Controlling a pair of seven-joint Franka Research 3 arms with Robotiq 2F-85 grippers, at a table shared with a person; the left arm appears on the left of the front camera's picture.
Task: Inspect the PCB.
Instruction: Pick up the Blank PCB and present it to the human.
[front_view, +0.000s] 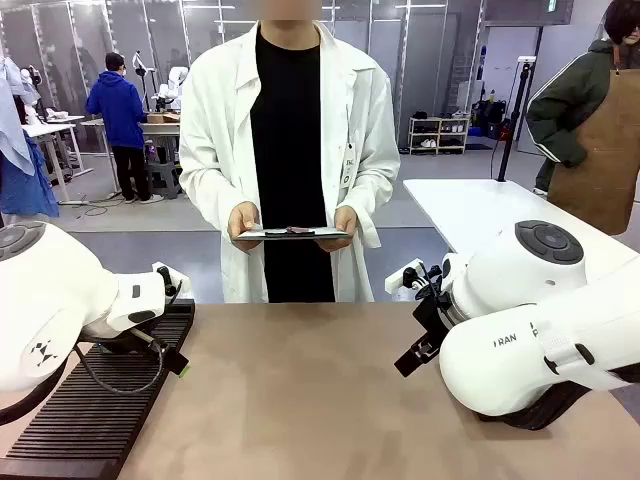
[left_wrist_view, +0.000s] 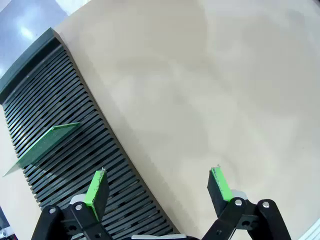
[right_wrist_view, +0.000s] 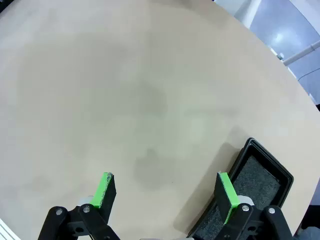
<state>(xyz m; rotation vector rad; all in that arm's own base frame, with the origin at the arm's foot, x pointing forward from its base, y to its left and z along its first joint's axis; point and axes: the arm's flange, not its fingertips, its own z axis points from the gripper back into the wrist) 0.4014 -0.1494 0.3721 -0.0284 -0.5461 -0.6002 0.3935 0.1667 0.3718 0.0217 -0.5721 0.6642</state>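
1. Left tool (left_wrist_view: 157, 185): fingers spread, bottom of left wrist view.
2. Right tool (right_wrist_view: 165, 190): likewise open, bottom of right wrist view; black tray (right_wrist_view: 257, 180) lower right.
3. PCB (left_wrist_view: 47, 144): tilted, in ribbed rack (left_wrist_view: 95, 135), left of frame.

PCB (left_wrist_view: 47, 144): held upright in the rack's slots, beyond the finger at picture left
Rack (left_wrist_view: 75, 115): black, ribbed, seen under and beyond that same finger, laid slantwise
Gripper (left_wrist_view: 159, 172): opened wide, nothing gripped
Pads (left_wrist_view: 93, 187): green, set facing each other
Table (left_wrist_view: 185, 100): bare tan surface seen between and beyond the fingertips
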